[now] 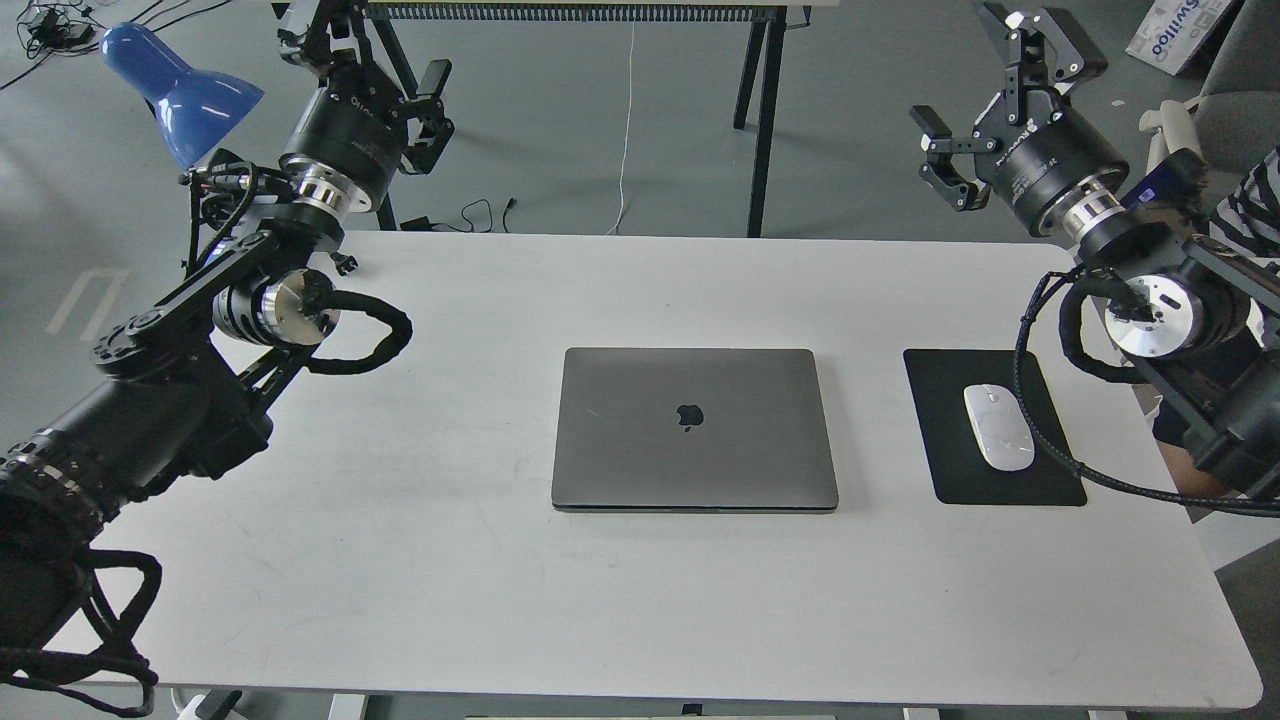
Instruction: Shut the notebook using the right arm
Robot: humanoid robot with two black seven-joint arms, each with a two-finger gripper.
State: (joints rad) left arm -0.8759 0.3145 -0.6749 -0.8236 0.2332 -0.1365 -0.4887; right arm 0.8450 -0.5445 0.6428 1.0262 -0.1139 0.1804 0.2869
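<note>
The notebook (694, 428) is a space-grey laptop with a black apple logo. It lies shut and flat at the middle of the white table (450, 330), lid down, screen and keys hidden. My right arm, with its small blue wrist box (1160, 185), is raised beyond the table's far right corner. Its gripper (985, 95) is open and empty, well clear of the notebook. My left gripper (370, 60) is open and empty, raised beyond the far left corner.
A black mouse pad (940, 450) with a white mouse (997, 426) lies right of the notebook. A blue lamp (180, 85) stands at the far left. Black table legs (765, 120) stand behind. A person in a striped shirt (1250, 210) is at the right edge.
</note>
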